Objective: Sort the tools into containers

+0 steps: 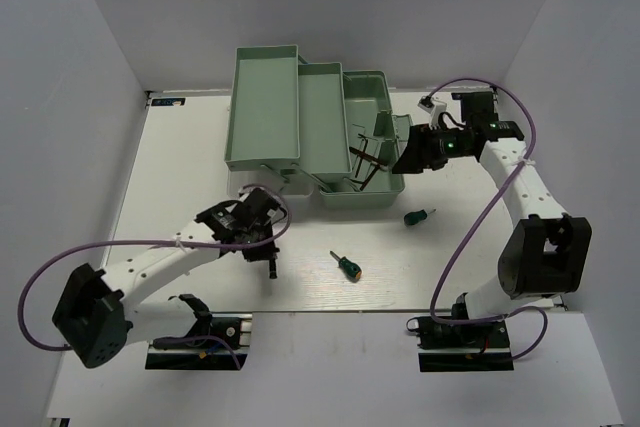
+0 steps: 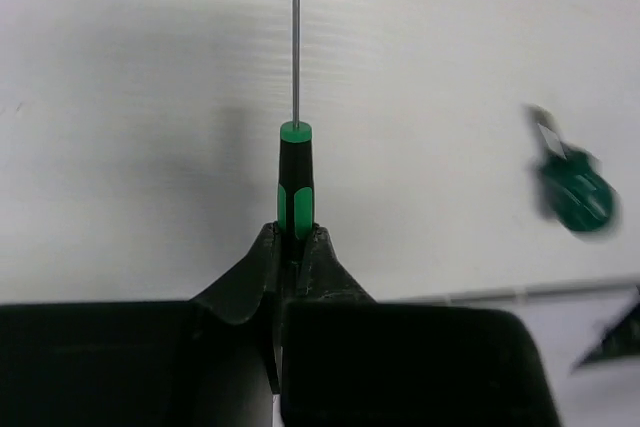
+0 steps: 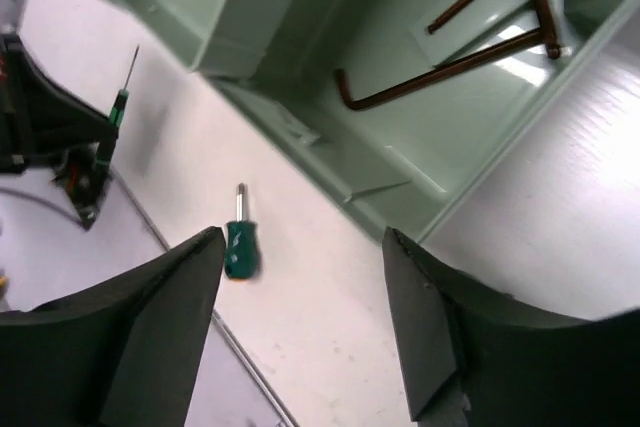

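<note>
My left gripper (image 1: pixel 271 252) (image 2: pixel 296 237) is shut on the green-and-black handle of a thin screwdriver (image 2: pixel 295 172), held just above the table; its shaft points away from the wrist camera. It also shows in the right wrist view (image 3: pixel 118 107). The pale green toolbox (image 1: pixel 265 107) (image 3: pixel 260 7) stands open with its trays folded out. Dark hex keys (image 1: pixel 368 157) (image 3: pixel 440 72) lie in its lower compartment. My right gripper (image 1: pixel 412 157) (image 3: pixel 305 237) is open and empty at the toolbox's right end. Two stubby green screwdrivers (image 1: pixel 347 265) (image 1: pixel 418 216) lie on the table in front of the toolbox.
One stubby screwdriver shows blurred at the right of the left wrist view (image 2: pixel 575 192), and one lies between my right fingers' line of sight (image 3: pixel 238 245). White walls enclose the table. The table's front edge (image 1: pixel 330 312) is close behind the left gripper.
</note>
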{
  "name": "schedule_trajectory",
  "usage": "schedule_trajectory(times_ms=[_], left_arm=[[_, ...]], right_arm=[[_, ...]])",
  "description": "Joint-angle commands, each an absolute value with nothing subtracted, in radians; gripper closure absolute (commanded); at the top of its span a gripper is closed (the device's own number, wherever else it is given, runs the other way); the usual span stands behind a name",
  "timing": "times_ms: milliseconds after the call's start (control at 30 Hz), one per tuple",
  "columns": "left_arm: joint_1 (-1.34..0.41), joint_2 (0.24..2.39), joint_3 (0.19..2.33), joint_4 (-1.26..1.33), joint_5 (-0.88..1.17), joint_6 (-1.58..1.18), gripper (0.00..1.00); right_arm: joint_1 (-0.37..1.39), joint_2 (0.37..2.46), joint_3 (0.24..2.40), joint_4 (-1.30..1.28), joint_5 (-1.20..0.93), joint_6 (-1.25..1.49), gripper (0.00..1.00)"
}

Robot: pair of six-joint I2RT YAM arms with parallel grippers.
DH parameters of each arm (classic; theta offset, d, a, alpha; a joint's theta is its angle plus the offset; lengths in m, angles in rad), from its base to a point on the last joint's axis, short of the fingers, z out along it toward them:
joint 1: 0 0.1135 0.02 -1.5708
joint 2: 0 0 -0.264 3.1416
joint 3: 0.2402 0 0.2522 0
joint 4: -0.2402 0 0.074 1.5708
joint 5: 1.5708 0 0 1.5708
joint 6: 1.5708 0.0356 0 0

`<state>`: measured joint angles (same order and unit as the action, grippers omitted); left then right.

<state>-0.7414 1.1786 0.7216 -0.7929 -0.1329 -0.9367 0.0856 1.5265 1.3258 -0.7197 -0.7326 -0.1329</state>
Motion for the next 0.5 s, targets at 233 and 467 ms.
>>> schedule_trajectory(times_ms=[233,467], left_arm=[[-0.796,1.115,1.027,-0.67,0.429,-0.322,1.0],[-0.776,1.399,1.333,-0.525,0.384,-0.267,1.0]], right_arm=[[0.048,1.462,1.276,-0.842,-0.956,-0.382,0.97],[0.035,1.411,1.233,-0.873,-0.928,-0.416,0.8]])
